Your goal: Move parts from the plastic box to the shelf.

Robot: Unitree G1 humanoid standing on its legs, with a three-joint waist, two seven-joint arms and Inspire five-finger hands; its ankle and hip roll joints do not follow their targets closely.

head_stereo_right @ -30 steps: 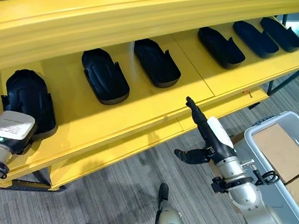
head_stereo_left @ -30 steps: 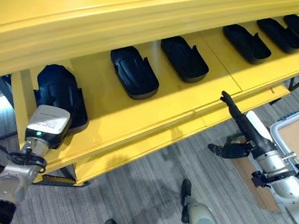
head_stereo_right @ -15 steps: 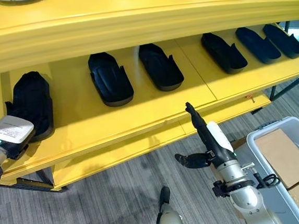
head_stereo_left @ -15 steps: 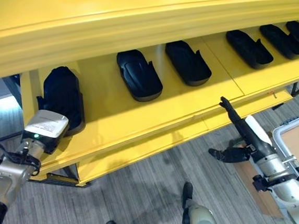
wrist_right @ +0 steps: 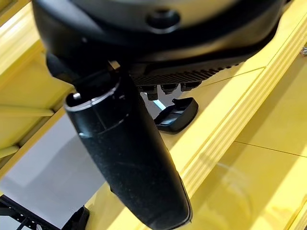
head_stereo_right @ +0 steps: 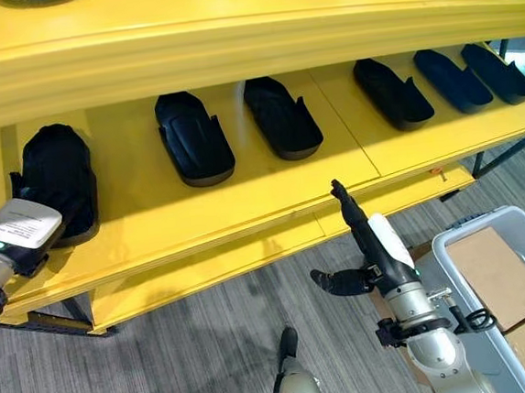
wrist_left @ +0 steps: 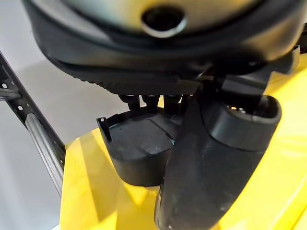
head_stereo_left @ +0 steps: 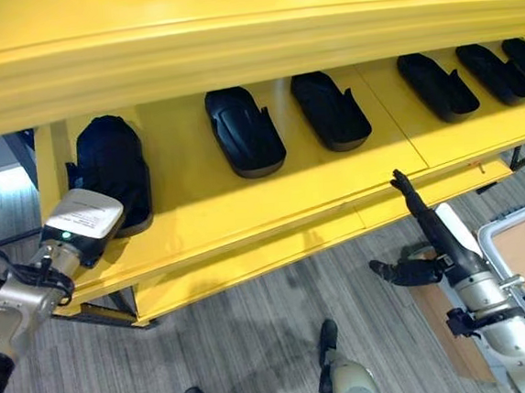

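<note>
Left hand at the leftmost part on the shelf

The left hand [head_stereo_left: 82, 232] is at the part [head_stereo_left: 111, 168], which sits at its 1 o'clock, long axis running into the shelf [head_stereo_left: 273, 209]; its grip I cannot tell. The right hand [head_stereo_left: 425, 219] hangs straight-fingered, empty, well apart.

A big yellow shelf [head_stereo_left: 245, 207] holds six black parts in a row (all lying flat). The leftmost part [head_stereo_left: 110, 170] sits near the shelf's left end. The other parts [head_stereo_left: 243, 130] lie to its right, spaced apart.
</note>
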